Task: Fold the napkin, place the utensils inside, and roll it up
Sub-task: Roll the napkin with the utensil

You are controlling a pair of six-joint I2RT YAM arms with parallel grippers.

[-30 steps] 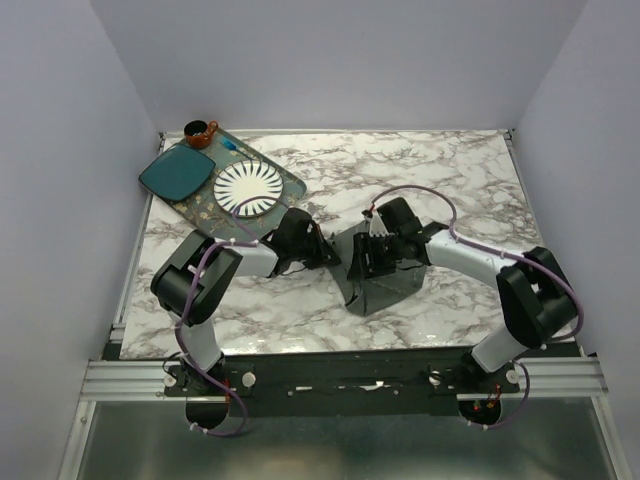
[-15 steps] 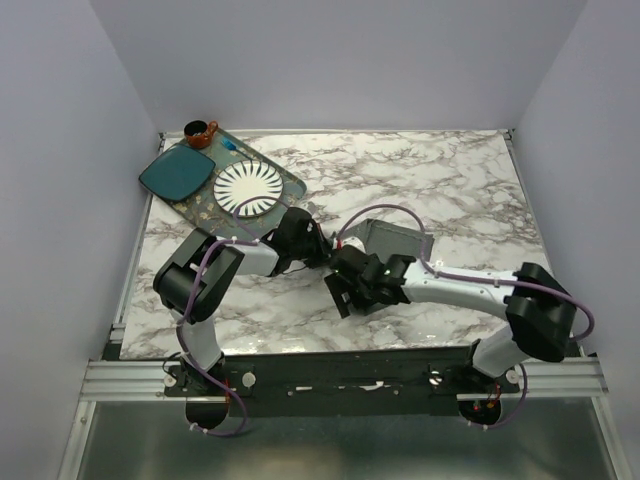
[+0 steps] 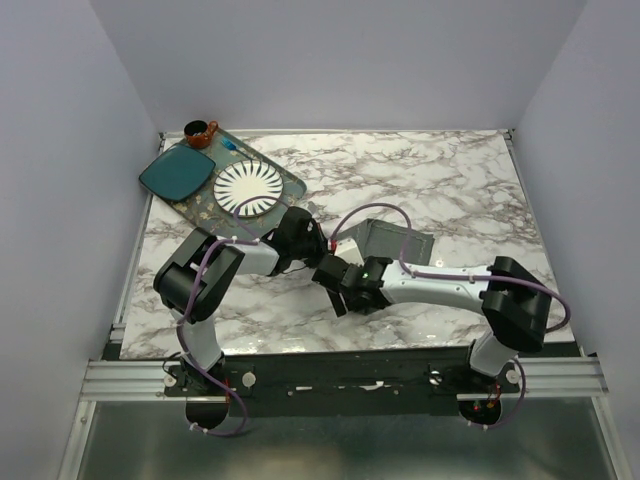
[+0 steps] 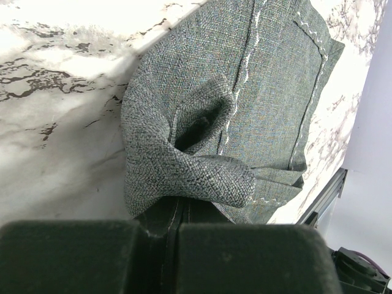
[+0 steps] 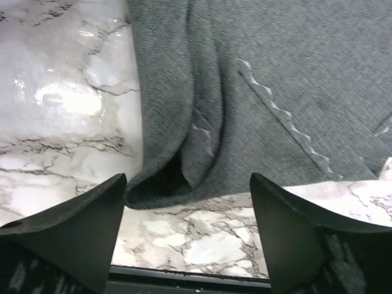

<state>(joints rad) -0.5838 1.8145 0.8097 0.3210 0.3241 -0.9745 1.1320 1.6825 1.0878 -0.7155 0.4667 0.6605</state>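
One white plate (image 3: 247, 188) rests on tray (image 3: 208, 207); left fingers (image 4: 92, 257) seemingly pinch napkin (image 4: 257, 79), right fingers (image 5: 67, 226) apart.

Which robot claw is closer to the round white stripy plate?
Left. The left claw, shut on the dark grey cloth napkin, sits a little right of the round white ribbed plate. The right claw, open, is farther away, toward the near side.
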